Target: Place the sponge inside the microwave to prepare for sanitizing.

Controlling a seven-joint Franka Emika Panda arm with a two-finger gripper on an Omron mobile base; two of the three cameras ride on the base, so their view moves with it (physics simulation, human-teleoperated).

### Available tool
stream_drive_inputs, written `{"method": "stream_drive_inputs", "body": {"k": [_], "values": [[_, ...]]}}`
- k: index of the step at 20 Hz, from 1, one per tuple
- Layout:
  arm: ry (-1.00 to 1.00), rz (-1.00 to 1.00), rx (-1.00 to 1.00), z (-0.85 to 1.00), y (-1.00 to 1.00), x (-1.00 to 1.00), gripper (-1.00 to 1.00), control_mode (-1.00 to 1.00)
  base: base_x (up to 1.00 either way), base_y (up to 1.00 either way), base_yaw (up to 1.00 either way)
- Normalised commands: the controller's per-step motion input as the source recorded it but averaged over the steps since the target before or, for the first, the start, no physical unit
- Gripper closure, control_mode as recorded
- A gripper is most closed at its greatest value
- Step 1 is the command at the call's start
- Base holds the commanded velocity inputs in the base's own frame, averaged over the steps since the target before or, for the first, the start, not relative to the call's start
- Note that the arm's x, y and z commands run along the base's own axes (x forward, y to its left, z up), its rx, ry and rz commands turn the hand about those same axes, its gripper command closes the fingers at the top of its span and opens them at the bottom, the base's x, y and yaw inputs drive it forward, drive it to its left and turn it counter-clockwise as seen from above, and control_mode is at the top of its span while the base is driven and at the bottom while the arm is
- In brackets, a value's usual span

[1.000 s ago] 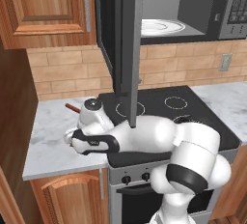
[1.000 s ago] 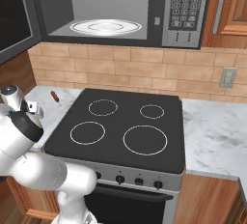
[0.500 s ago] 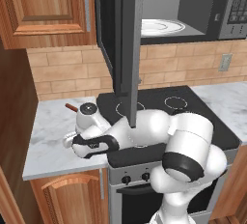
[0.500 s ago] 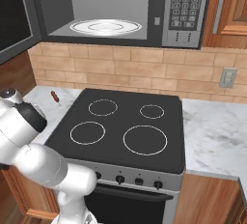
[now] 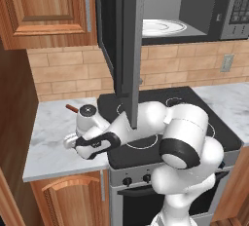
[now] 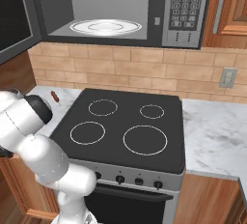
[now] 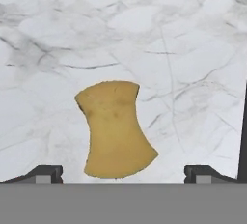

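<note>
I am holding my tool (image 7: 123,172) wide open, its tips standing to either side of the sponge (image 7: 115,129), which is lying flat on the marble bench (image 7: 159,49) left of the stove (image 6: 125,131). The microwave (image 6: 116,10) is standing open above, its white plate (image 6: 106,26) bare.

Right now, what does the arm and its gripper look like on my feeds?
A glossy white arm built of rounded, bulbous segments, with black bands at the joints and a grey round cap at the wrist. No cables are visible. The gripper ends in two small dark, blocky fingertips.
</note>
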Motion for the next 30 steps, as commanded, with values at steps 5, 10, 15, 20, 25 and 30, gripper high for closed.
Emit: {"method": "stream_drive_inputs", "body": {"k": [5, 10, 15, 20, 25, 30], "values": [[0.0, 0.0, 0.0, -0.15, 0.1, 0.15, -1.0, -1.0, 0.0, 0.0, 0.0], [0.0, 0.0, 0.01, -0.12, 0.17, 0.0, -1.0, -1.0, 0.0, 0.0, 0.0], [0.01, 0.0, 0.03, -0.17, 0.15, 0.02, -1.0, -1.0, 0.0, 0.0, 0.0], [0.01, 0.0, 0.05, -0.29, -0.05, 0.3, -1.0, -1.0, 0.0, 0.0, 0.0], [-0.03, 0.0, 0.0, -0.2, -0.02, 0.39, -1.0, -1.0, 0.0, 0.0, 0.0], [0.0, 0.0, -0.01, 0.0, 0.0, 0.02, -1.0, -1.0, 0.0, 0.0, 0.0]]}}
